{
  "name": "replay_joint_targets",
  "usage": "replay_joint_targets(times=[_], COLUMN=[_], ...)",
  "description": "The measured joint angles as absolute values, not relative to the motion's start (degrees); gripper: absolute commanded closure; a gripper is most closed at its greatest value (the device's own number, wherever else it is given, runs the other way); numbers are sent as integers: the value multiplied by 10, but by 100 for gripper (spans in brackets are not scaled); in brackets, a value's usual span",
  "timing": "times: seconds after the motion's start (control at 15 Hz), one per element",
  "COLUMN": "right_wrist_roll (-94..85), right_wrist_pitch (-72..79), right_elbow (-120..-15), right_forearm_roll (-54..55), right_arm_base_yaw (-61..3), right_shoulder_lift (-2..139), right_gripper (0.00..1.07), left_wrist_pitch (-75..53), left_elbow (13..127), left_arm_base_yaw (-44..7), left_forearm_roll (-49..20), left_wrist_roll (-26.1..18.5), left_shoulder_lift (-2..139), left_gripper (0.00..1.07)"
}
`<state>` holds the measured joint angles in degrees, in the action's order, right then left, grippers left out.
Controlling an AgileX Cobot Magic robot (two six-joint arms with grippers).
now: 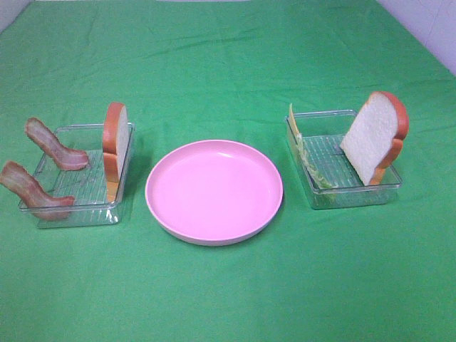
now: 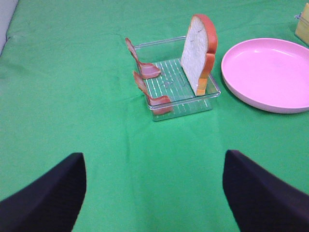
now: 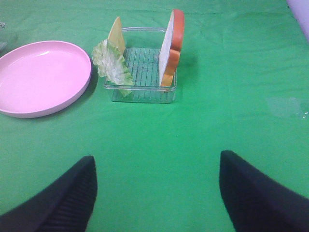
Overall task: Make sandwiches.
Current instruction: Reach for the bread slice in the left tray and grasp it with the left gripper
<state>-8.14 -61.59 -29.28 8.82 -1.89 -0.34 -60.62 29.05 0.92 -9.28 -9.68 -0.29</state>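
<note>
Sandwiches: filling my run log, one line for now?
plate: empty; left tray: bacon, bread; right tray: lettuce, cheese, second bread; end effectors: open

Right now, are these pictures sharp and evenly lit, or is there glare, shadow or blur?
Exterior high view: soft, even light, sharp; only a faint shadow beside the left bread slice. Left wrist view: the left gripper is dark and soft-edged, out of focus. Right wrist view: the right gripper likewise; mild sheen on the pink plate.

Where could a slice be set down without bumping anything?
The pink plate between the two trays is bare. The green cloth in front of and behind them is open. Crowded: the left tray, with bacon strips and a bread slice, and the right tray, with another bread slice, lettuce and cheese.
</note>
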Motion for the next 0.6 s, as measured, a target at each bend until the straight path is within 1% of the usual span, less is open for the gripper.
replay_joint_targets(times=[0.6], right_wrist_roll=[-81], right_wrist_pitch=[-616], right_elbow=[-293], right_forearm_roll=[88], right_arm_base_yaw=[-19], right_shoulder_lift=[-3], right_gripper=[39], left_wrist_pitch=[-606], left_elbow=[290], left_arm_base_yaw=[9], left_forearm_roll=[-93], left_wrist_roll=[-97], left_shoulder_lift=[-3], left_gripper=[32])
